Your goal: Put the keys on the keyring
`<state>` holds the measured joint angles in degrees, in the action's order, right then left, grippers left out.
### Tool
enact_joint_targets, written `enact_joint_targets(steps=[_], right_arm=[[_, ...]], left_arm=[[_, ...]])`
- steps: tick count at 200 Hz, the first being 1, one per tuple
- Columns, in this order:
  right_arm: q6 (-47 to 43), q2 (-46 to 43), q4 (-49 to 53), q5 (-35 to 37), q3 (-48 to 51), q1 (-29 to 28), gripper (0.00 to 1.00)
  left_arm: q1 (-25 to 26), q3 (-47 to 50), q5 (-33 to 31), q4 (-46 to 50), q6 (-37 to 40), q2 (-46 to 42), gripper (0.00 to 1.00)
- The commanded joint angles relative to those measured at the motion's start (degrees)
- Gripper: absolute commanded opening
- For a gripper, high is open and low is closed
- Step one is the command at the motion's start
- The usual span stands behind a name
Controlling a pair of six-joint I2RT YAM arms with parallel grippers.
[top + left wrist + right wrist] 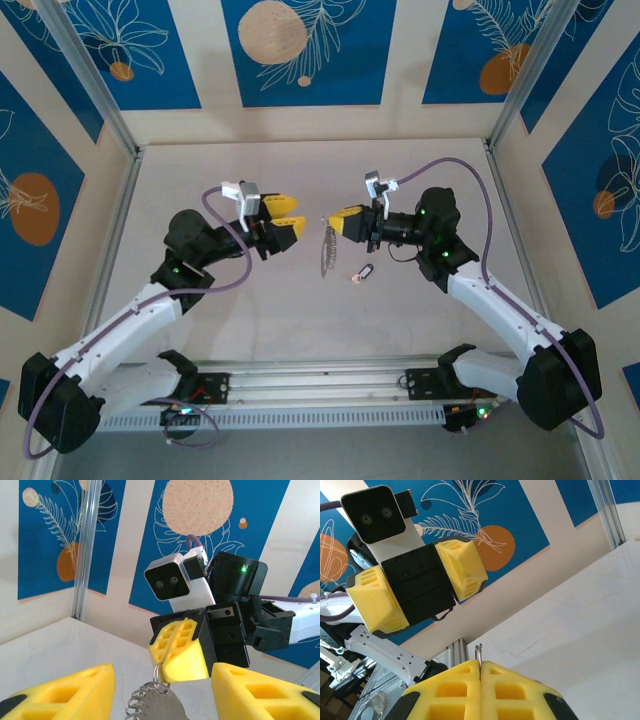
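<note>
Closed yellow right fingers [465, 690] pinch the thin top loop of the keyring [327, 250], which hangs down from them. Opposite, the left fingers [282, 204] stand spread apart just beside the keyring, gripping nothing. On the surface [200, 180], the keys [365, 271] lie near the keyring's lower end.

I see white shells and black joints with green lights [243, 569] on my left arm [130, 320] and right arm [505, 305]. Purple cables [465, 165] trail along them. The left gripper [290, 217] and right gripper [338, 222] have yellow slotted fingers [182, 647].
</note>
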<state>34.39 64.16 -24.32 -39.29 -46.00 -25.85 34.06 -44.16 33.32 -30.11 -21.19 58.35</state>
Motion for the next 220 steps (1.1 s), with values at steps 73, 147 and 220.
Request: enact_joint_targets(steps=[73,147,220], right_arm=[[5.19,-2.72,-9.52,3.37,1.66,-0.99,0.0],[12.69,-2.73,-20.17,12.44,5.04,-2.54,0.0],[17.14,-2.08,-26.09,19.42,6.58,-4.03,0.0]], left_arm=[[0.49,0.31,-1.56,-3.48,-4.56,2.38,0.62],[0.5,3.31,-4.66,-17.28,-14.49,4.78,0.61],[1.37,3.31,-4.71,-26.1,-19.81,10.05,0.57]])
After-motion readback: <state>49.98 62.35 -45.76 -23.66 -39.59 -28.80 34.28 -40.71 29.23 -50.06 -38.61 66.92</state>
